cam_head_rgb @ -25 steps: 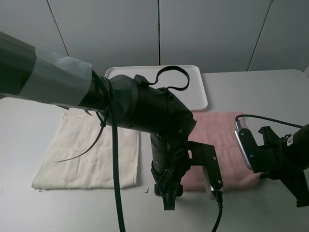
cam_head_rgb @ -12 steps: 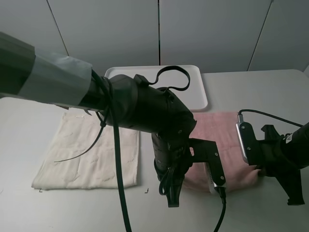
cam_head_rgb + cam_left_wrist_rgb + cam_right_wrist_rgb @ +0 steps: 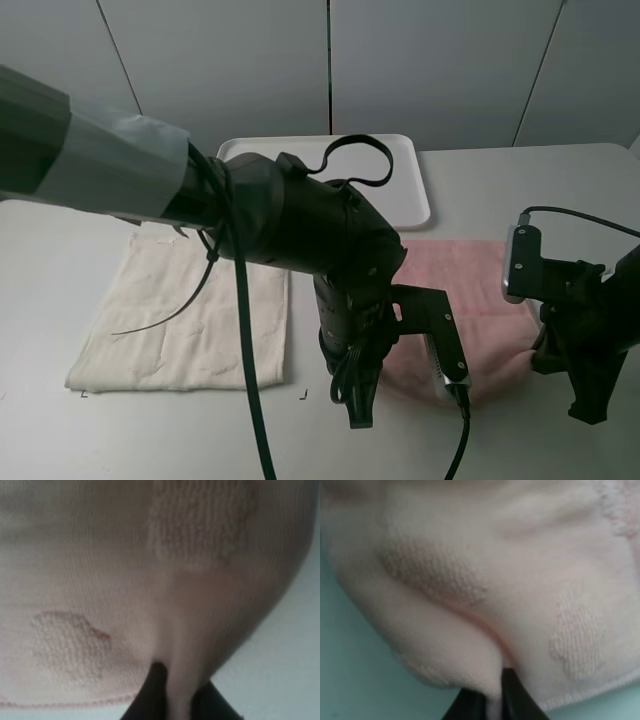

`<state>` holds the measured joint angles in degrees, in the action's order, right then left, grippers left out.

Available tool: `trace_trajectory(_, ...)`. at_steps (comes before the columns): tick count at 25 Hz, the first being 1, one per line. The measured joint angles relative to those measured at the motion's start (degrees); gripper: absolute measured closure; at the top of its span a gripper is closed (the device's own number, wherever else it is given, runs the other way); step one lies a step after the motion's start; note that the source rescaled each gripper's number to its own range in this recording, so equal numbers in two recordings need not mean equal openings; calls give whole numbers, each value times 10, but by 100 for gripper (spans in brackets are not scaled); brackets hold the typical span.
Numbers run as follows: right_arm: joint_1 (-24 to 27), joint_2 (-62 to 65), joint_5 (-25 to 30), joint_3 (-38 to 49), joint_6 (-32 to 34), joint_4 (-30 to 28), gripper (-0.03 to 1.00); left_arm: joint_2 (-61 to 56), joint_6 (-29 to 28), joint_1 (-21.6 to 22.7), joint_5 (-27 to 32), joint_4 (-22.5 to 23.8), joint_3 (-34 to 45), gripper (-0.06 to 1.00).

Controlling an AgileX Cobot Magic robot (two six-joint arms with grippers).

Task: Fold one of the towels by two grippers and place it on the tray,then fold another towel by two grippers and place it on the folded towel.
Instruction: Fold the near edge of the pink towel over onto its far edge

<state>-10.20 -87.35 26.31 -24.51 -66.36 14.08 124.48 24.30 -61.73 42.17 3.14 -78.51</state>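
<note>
The pink towel (image 3: 470, 290) lies at right of centre on the grey table, its near edge lifted and curled. My left gripper (image 3: 177, 690) is shut on the towel's near left corner (image 3: 150, 590). My right gripper (image 3: 492, 695) is shut on the near right corner (image 3: 470, 605). In the high view both grippers can be seen. The cream towel (image 3: 190, 315) lies flat at left. The white tray (image 3: 400, 185) stands at the back.
Black cables (image 3: 240, 350) hang from the left arm over the cream towel. Small black corner marks (image 3: 302, 396) show on the table near the cream towel's front edge. Grey wall panels stand behind the table.
The right gripper has risen with the pink towel's near right corner. The near edge has lifted off the table and curled back, and the right arm has moved up and away from the front edge.
</note>
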Motion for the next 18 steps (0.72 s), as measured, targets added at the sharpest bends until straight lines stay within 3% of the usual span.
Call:
trace_trajectory(8, 0, 59, 118, -41, 130, -33, 96, -59, 0, 12, 0, -25, 0, 94)
trace_trajectory(18, 0, 90, 112, -74, 324, -60, 96, -105, -1, 83, -14, -119, 0, 94)
